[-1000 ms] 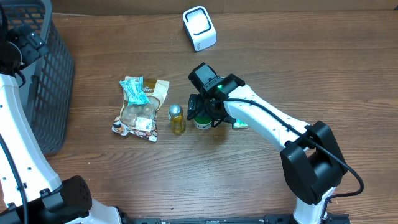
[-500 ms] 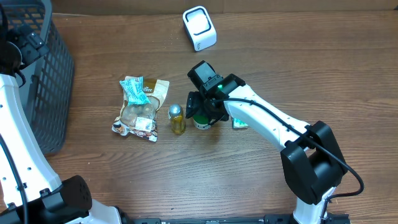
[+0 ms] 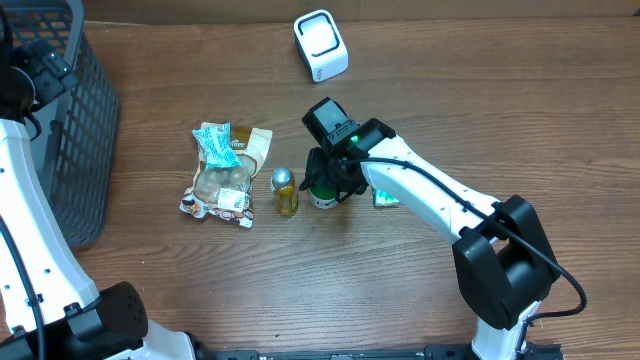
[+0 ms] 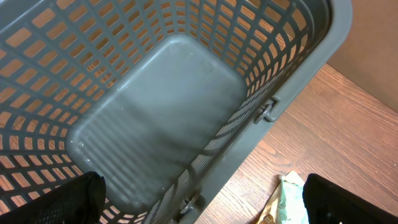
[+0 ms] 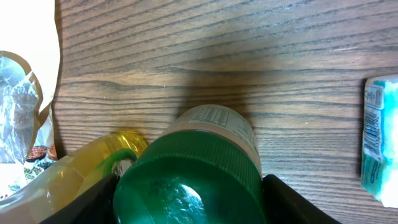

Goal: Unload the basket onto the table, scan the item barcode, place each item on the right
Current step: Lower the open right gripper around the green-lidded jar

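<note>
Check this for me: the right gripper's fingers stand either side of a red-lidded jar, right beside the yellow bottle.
Wrong in one thing: the jar has a green lid, not red, as the right wrist view shows. The right gripper does straddle it beside the yellow bottle.

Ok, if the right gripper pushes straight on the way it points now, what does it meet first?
The green lid of the jar, directly ahead of the right gripper and flanked by its fingers. The yellow bottle beside it probably lies off that line.

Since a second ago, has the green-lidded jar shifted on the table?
No. The green-lidded jar sits just as close beside the yellow bottle; only the right hand narrowed around it.
</note>
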`<action>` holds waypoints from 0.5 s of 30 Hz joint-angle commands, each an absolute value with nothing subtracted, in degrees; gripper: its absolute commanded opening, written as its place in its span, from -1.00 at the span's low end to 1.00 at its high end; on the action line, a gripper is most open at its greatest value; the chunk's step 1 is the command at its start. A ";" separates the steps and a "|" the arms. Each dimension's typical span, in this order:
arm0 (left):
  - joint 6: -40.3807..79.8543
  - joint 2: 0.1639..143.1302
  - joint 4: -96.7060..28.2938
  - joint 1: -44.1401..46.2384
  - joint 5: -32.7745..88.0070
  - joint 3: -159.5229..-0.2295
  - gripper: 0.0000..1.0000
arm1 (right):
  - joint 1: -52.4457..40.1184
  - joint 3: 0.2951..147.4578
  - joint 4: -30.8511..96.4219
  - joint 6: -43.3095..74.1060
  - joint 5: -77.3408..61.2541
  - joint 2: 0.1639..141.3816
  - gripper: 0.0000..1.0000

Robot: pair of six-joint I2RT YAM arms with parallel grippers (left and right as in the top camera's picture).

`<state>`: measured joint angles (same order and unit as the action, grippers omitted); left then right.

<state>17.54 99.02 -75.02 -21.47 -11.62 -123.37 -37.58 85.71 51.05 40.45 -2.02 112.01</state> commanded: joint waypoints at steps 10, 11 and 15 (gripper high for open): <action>16.51 99.33 -74.81 -21.63 -11.77 -123.90 0.99 | -37.80 85.38 51.11 34.52 -2.63 112.31 0.01; 16.51 99.33 -74.81 -21.63 -11.77 -123.90 0.99 | -37.80 85.38 51.09 34.39 -2.61 112.31 0.01; 16.51 99.33 -74.81 -21.63 -11.77 -123.90 0.99 | -37.80 85.38 51.09 34.04 -2.59 112.31 -0.02</action>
